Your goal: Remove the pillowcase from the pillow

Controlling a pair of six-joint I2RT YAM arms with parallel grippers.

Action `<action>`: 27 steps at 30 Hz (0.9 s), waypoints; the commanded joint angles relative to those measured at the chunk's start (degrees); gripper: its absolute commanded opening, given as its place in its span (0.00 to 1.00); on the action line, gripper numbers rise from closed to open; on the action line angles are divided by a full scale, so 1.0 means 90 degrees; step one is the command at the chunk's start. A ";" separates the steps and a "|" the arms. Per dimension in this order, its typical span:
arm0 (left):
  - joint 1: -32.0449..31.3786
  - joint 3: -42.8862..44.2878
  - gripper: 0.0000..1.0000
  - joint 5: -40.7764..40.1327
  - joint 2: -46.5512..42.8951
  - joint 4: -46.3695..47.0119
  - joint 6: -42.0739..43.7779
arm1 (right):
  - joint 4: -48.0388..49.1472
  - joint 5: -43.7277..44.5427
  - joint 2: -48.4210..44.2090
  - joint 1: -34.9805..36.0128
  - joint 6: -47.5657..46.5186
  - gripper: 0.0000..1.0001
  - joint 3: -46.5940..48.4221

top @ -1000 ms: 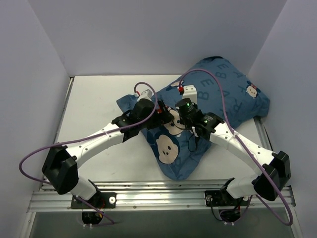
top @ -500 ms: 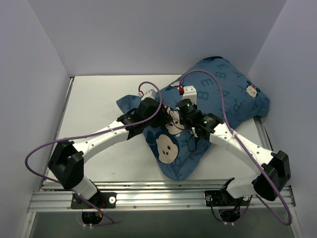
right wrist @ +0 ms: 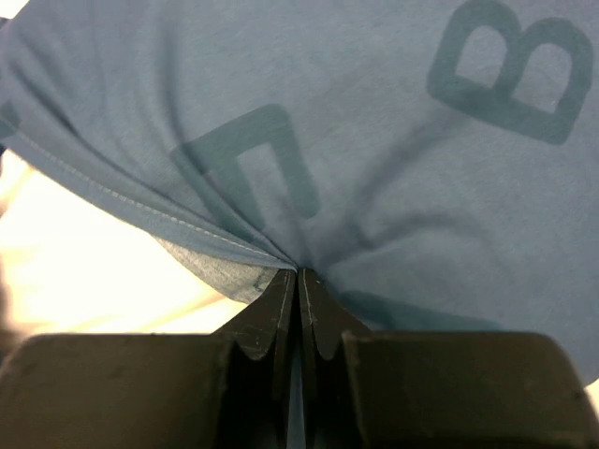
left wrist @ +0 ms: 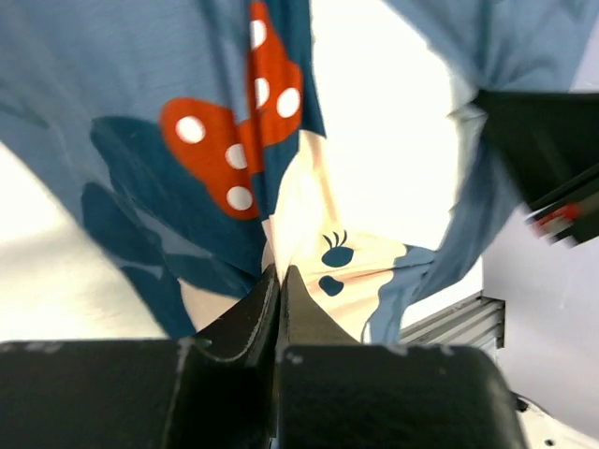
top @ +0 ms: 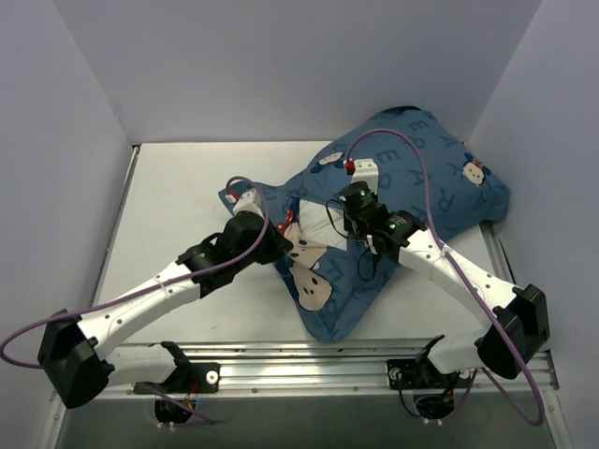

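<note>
Pillowcase lies centre-right on table, w/ pillow peeking at the opening. Left gripper & right gripper are each clamped on its fabric. We judge: opening step; next, spread the edges apart.

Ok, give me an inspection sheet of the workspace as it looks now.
Surface: white table, with the cased pillow on its right half.
Job's things: blue pillowcase mostly on; white pillow shows at the opening.
Clutter: nothing seen.
Grippers: left gripper shut on the pillowcase; right gripper shut on it near the hem.
Cables: purple cables loop off both arms, the right one above the pillowcase.
Surroundings: plain walls on three sides; metal rail at the near edge.
</note>
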 commanded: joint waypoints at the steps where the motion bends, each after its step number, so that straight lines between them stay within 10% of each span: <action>1: 0.0022 -0.0676 0.02 -0.0493 -0.0660 -0.0914 -0.0085 | -0.0151 0.0187 0.0030 -0.0237 -0.0022 0.00 -0.0075; 11: 0.0003 -0.1391 0.02 -0.0161 -0.0302 -0.0124 -0.0351 | 0.0142 -0.1004 -0.0165 -0.0004 -0.0315 0.02 -0.0134; 20: -0.0114 -0.0971 0.02 0.0093 0.0402 0.0472 -0.0233 | -0.0101 -0.0312 0.0234 0.0925 -0.0091 0.53 0.0032; 27: -0.0105 -0.1039 0.02 -0.0043 0.0227 0.0327 -0.0224 | -0.1095 0.1513 0.0567 0.0935 0.0885 0.54 -0.0026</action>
